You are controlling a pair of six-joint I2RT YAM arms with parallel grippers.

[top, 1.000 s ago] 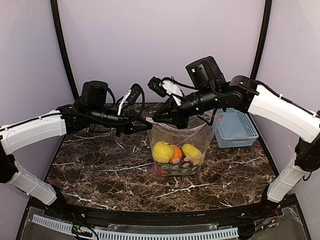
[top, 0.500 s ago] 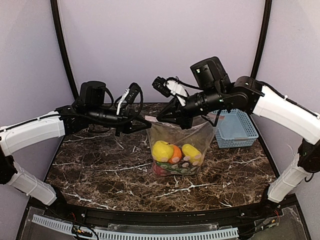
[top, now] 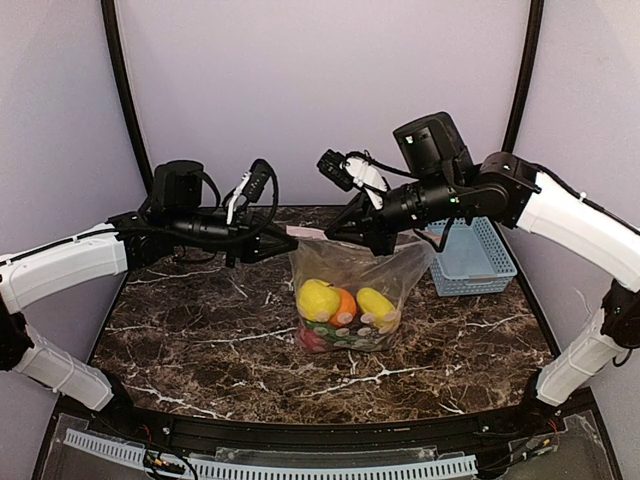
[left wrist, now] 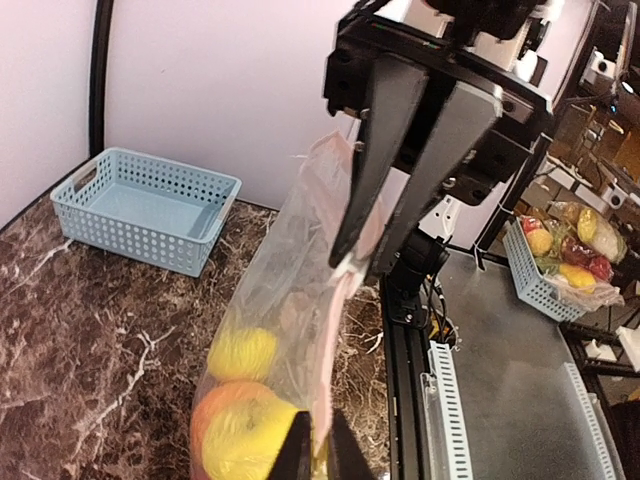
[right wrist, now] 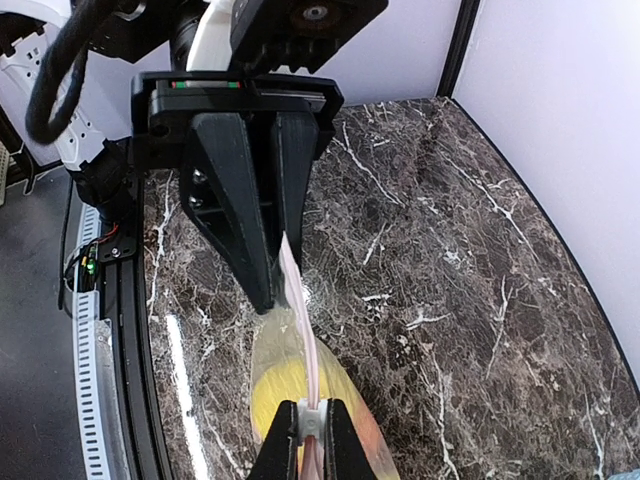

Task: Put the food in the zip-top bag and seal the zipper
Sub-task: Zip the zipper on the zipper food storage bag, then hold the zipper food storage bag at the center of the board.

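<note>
The clear zip-top bag (top: 350, 275) hangs over the table's middle, held up by both grippers at its top edge. Inside lie the food pieces: a yellow lemon (top: 318, 298), an orange piece (top: 344, 306), another yellow piece (top: 376, 303) and red and green bits beneath. My left gripper (top: 290, 236) is shut on the left end of the whitish-pink zipper (top: 308, 233). My right gripper (top: 350, 234) is shut on the zipper further right. In the left wrist view my gripper (left wrist: 318, 452) pinches the strip (left wrist: 330, 330). In the right wrist view my gripper (right wrist: 311, 440) clamps the strip (right wrist: 300, 300), with a small white piece between its fingers.
A light-blue slatted basket (top: 470, 257) stands at the back right of the marble table (top: 190, 330), close behind the right arm; it also shows in the left wrist view (left wrist: 150, 205). Off the table, another basket of fruit (left wrist: 560, 255) stands beyond the black frame rail (left wrist: 405, 350).
My right gripper has moved right along the zipper strip, away from my left gripper. The left gripper drew slightly left and up. The bag's top is stretched wider and higher.
</note>
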